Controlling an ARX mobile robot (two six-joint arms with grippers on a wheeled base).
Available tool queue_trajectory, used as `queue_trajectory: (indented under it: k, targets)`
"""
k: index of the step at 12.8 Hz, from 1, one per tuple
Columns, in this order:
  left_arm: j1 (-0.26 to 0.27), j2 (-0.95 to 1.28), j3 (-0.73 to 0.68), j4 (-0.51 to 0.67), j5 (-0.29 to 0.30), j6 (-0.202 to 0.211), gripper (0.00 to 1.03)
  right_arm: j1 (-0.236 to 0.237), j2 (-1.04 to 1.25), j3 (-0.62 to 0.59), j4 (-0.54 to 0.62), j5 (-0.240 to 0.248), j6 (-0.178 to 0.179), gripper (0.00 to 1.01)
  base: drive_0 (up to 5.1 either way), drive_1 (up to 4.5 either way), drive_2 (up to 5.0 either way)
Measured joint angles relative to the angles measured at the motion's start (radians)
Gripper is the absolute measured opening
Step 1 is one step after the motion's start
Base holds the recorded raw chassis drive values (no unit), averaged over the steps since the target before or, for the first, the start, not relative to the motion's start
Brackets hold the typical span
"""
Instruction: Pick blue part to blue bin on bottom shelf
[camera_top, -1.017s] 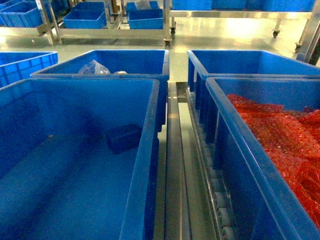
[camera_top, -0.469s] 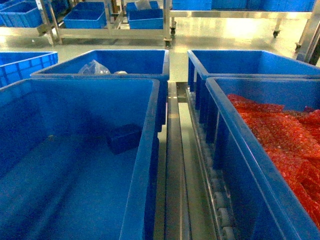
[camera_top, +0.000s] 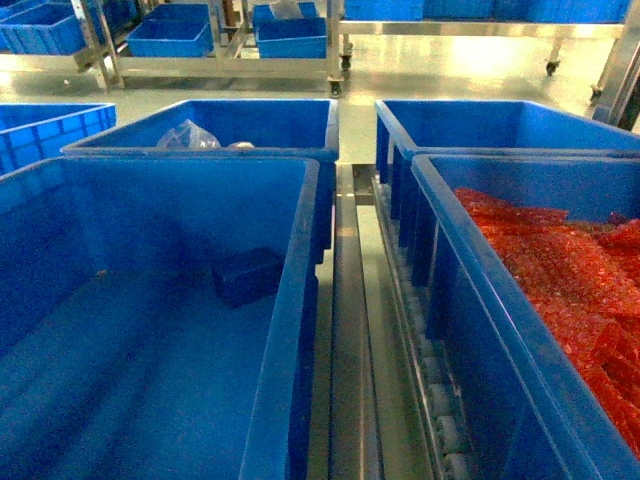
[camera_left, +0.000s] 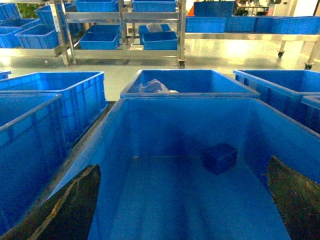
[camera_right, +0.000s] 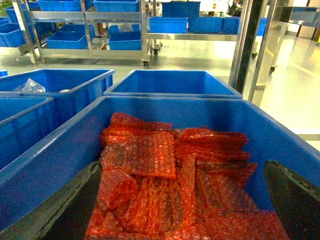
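One blue part sits deep in blue bin; left gripper jaws spread, right gripper too, so reach could snag bin wall.

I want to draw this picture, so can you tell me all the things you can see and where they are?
blue part: one, dark blue, on the floor of the near left blue bin, toward its far right corner.
red bubble-wrap bags: a heap, red, filling the near right crate.
clear plastic bag: one, see-through, in the far left crate.
far right crate: one, blue, nothing seen inside.
white rollers: a row, between the near bins.
steel racks: silver, holding more blue crates, across the floor.
left gripper: dark fingers spread over the blue bin.
right gripper: dark fingers spread over the red bags.
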Motion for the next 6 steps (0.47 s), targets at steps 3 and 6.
queue_trajectory:
  k: [3,6]
  targets:
    - [0.0,0.0,0.0,0.0,0.0,0.0,0.98,0.0,0.0,0.0,0.0,0.0,0.0,0.98,0.0,0.0,0.0]
    - [0.0,0.0,0.0,0.0,0.0,0.0,0.98,0.0,0.0,0.0,0.0,0.0,0.0,0.98,0.0,0.0,0.0]
